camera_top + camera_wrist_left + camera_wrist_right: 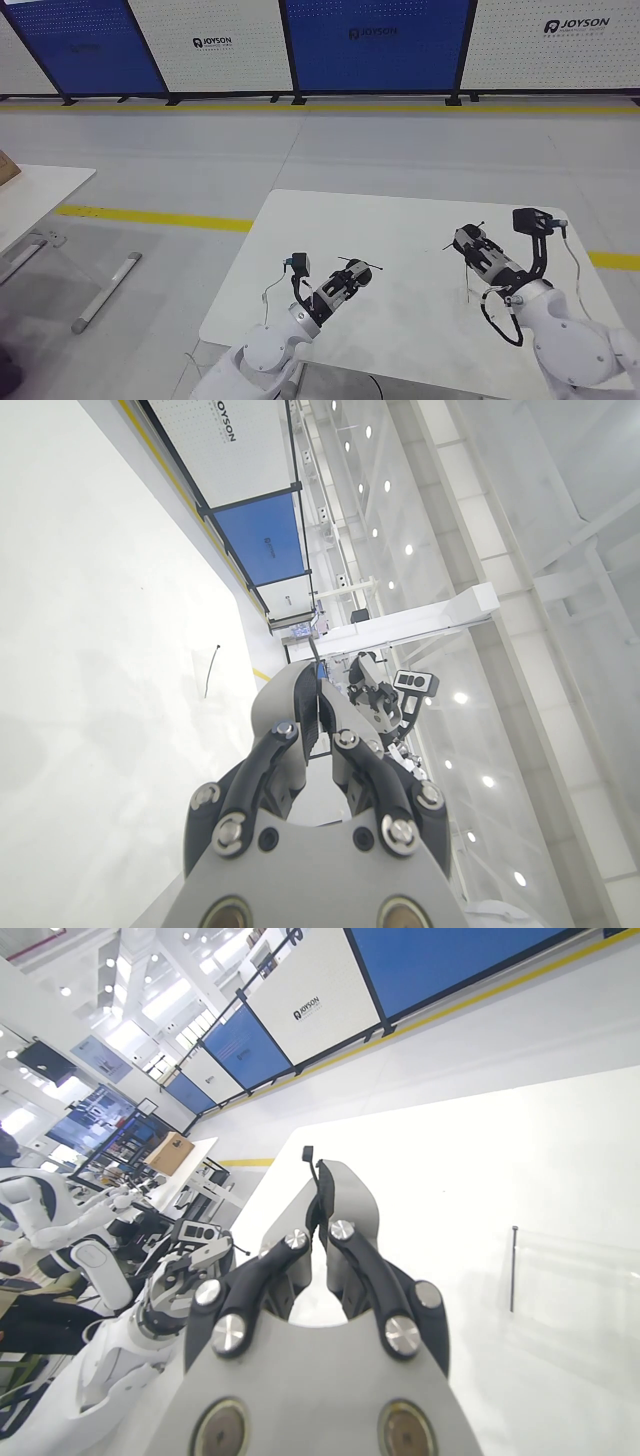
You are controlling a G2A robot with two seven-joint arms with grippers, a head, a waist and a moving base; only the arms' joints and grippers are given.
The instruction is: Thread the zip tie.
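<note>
Black zip tie (308,1153) in right pincer (320,1180)

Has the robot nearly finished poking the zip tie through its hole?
Not yet. Done: the left gripper is shut on one zip tie, and the right gripper is shut on another zip tie, head sticking out. In hand: both are held over the table, well apart. Left: bringing a tail to a head and pushing it through; no loop shows. A spare tie lies on the table.
</note>
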